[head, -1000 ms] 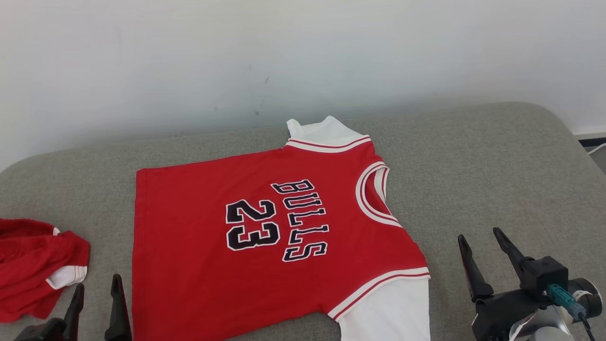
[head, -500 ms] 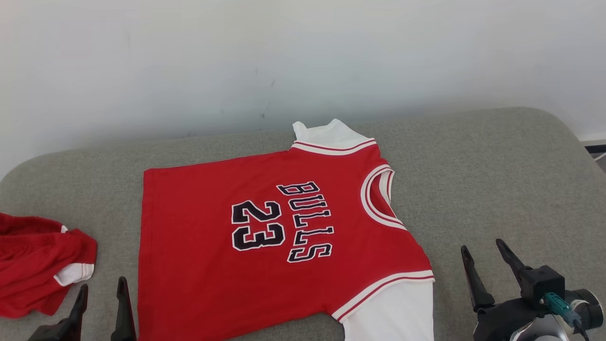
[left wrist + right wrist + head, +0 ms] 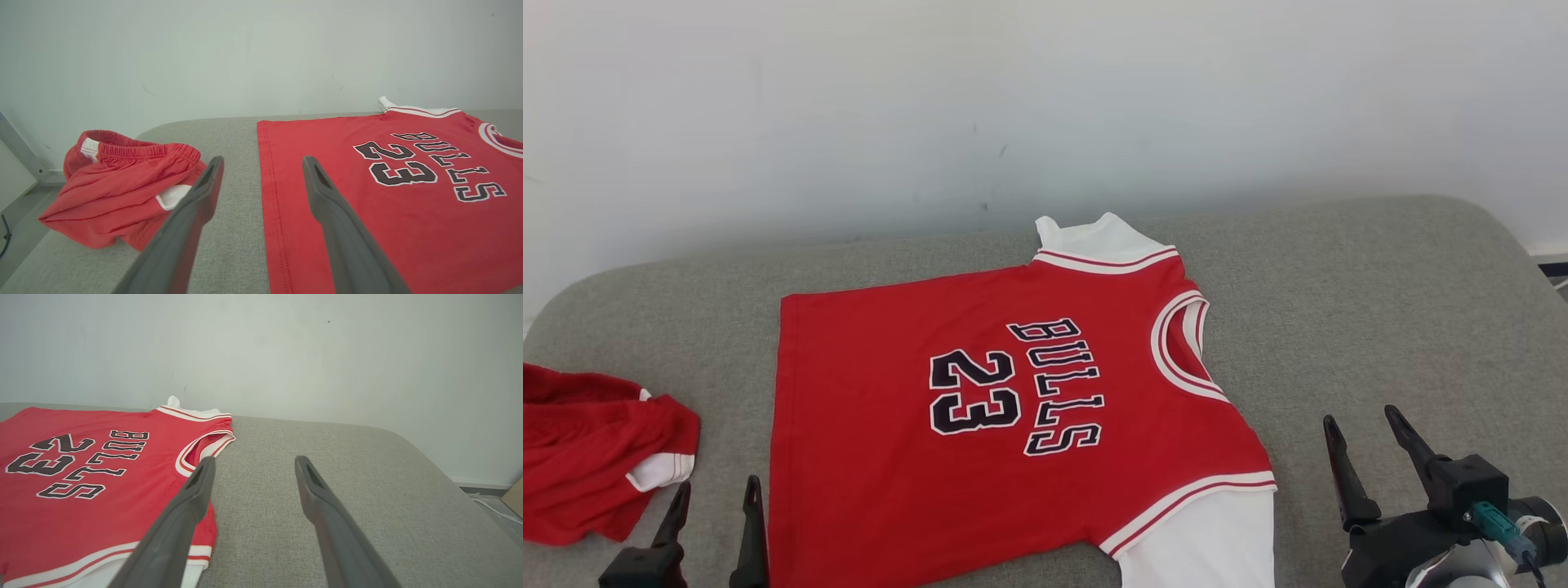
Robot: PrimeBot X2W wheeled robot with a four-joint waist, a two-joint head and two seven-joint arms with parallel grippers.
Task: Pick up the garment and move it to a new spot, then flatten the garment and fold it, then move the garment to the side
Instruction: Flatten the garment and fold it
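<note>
A red "BULLS 23" jersey lies spread face-up on a grey padded surface, between and ahead of the robot's two grippers, both of which are spread wide and hold nothing. The left gripper is poised at the garment's hem, which runs just to the right of its fingers; its wrist view puts that straight edge in the gap between the two fingers. The right gripper hangs off the opposite end, with the neck opening ahead and to its left and the white near sleeve just to its left. The jersey looks smooth and nearly square to the surface, so the flattening appears done and folding seems to be the step at hand. That would call for each gripper to close in on its own end of the cloth, pinch an edge or corner, and carry it over. The far sleeve sticks out beyond the body and may need tucking in. A crumpled pair of red shorts lies to the left of the left gripper, near it but apart from the jersey; it could crowd any later slide to that side. The stretch to the right of the right gripper is bare, and a pale wall rises behind.
</note>
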